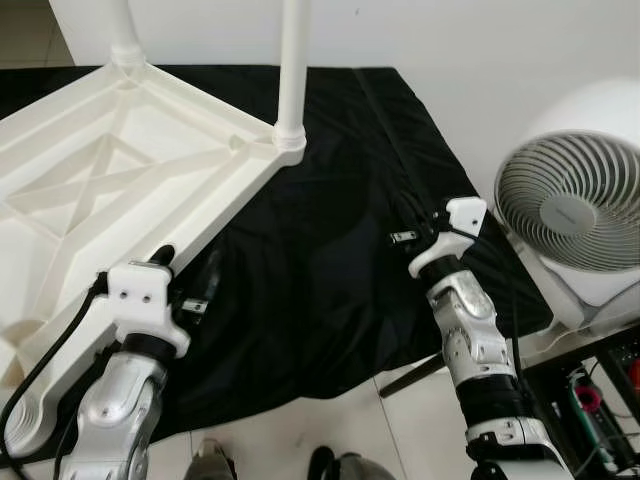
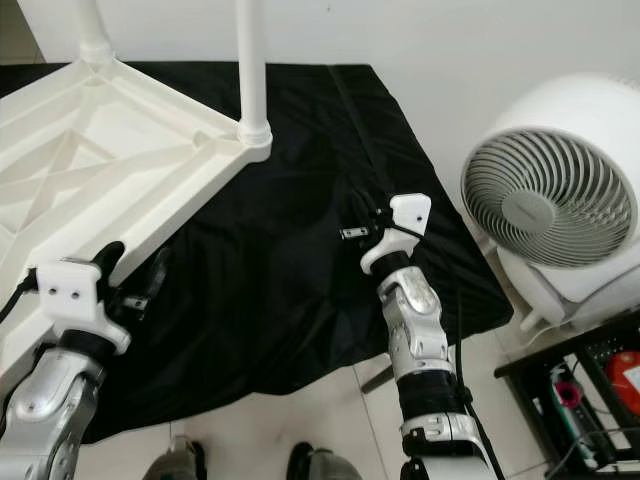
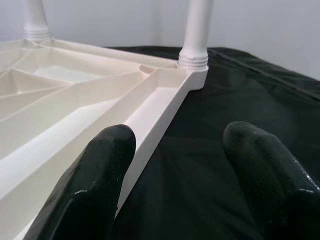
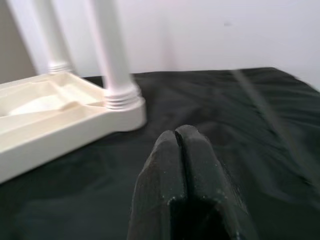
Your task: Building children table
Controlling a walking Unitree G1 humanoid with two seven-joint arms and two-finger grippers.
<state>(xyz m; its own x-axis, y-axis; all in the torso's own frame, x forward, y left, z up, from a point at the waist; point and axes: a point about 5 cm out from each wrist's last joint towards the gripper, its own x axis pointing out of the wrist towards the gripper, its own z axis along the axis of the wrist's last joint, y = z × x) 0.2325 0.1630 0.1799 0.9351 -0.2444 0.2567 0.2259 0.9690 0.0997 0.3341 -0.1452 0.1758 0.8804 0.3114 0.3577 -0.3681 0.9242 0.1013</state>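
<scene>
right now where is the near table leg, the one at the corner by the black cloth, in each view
Left eye: near table leg at top centre, upright.
Right eye: top, left of centre.
Left wrist: upper centre, beyond the open left gripper, whose one finger is at the tabletop's edge.
Right wrist: upper left, beyond the shut right gripper.
Shared landmark: the black cloth under the upturned white tabletop.

A black cloth (image 1: pixel 330 270) covered the tabletop. A round white fan (image 1: pixel 572 205) stood at the right, near the white wall (image 1: pixel 480 60). Below the fan was a dark shelf (image 2: pixel 570 375) with small things on it. The floor (image 1: pixel 380 420) was pale tile.
</scene>
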